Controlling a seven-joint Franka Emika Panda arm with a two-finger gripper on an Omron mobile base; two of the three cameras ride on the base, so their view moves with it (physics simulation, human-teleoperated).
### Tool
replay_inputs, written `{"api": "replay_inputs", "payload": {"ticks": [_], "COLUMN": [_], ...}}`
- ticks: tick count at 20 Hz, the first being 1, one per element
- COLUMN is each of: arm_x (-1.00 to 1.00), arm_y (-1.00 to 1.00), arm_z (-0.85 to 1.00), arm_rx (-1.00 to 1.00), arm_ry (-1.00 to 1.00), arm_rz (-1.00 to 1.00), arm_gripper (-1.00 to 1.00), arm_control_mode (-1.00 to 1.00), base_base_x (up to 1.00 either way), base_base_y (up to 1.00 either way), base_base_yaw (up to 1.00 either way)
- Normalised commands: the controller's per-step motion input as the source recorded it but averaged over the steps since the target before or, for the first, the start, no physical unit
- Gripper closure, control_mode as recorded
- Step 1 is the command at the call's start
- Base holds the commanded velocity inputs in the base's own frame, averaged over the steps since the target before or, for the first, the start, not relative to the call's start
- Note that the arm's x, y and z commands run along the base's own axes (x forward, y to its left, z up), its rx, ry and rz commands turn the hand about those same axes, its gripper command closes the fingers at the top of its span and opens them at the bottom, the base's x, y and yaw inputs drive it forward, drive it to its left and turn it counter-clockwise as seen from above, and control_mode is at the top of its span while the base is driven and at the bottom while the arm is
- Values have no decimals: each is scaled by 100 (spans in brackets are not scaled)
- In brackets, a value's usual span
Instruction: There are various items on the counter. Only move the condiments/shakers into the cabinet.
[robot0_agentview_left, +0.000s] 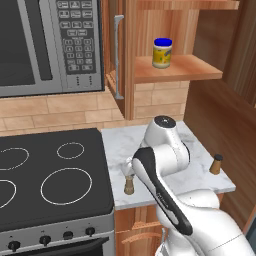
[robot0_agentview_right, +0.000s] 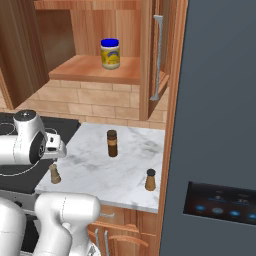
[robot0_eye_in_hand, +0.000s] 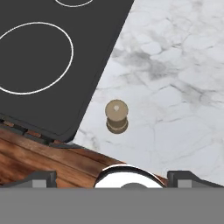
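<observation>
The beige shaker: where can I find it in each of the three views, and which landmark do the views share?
Left base view: the beige shaker stands at the counter's front left corner, beside the stovetop.
Right base view: at the counter's front left corner, below the white arm.
Hand view: near the picture's centre, seen from above.
Shared landmark: the stovetop's edge.

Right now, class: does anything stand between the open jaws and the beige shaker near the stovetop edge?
Nothing visible does. The beige shaker stands alone on bare counter beside the stovetop, with the gripper above it and open marble all round.
</observation>
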Motion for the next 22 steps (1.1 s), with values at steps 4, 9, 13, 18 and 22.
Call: {"api": "replay_inputs", "payload": {"ticks": [4, 9, 13, 18, 22], "arm_x": [16, 1, 0, 0, 0], "arm_y": [17, 20, 8, 0, 0], "arm_z": [-35, -40, -36, -33, -28], "arm_rx": [-4, -2, -3, -1, -2], "arm_ry": [0, 0, 0, 0, 0], "arm_rz": [-2, -1, -5, -10, -13], "arm_gripper": [-100, -100, -100, -100, -100], "arm_control_mode": [-100, -100, -100, -100, -100], "base_base_x": [0, 0, 0, 0, 0], "base_base_y": [0, 0, 0, 0, 0], "base_base_yaw": [0, 0, 0, 0, 0]}}
